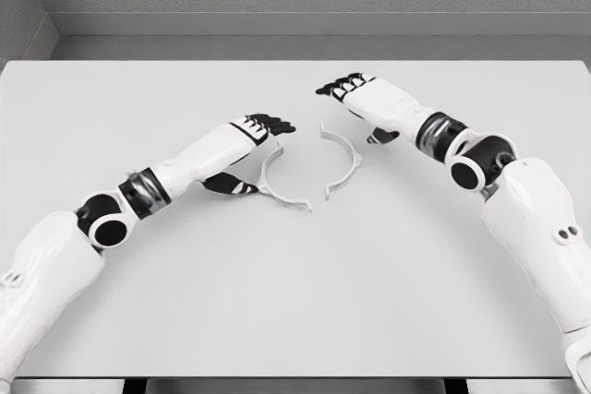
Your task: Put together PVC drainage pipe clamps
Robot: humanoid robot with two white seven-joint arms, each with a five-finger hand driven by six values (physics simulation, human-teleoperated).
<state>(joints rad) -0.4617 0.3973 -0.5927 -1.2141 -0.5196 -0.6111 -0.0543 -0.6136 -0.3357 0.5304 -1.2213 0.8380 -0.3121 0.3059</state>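
Two white curved plastic clamp halves (280, 179) (342, 161) mid white table (295, 302); left hand (261, 126), right hand (355, 89) alongside, fingers extended, holding nothing; clear room around.

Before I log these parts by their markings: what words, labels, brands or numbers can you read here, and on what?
None: no readable text anywhere.
Left clamp half: plain white, no marking visible.
Right clamp half: plain white, no marking visible.
Left hand, right hand and the table: no lettering or signs.
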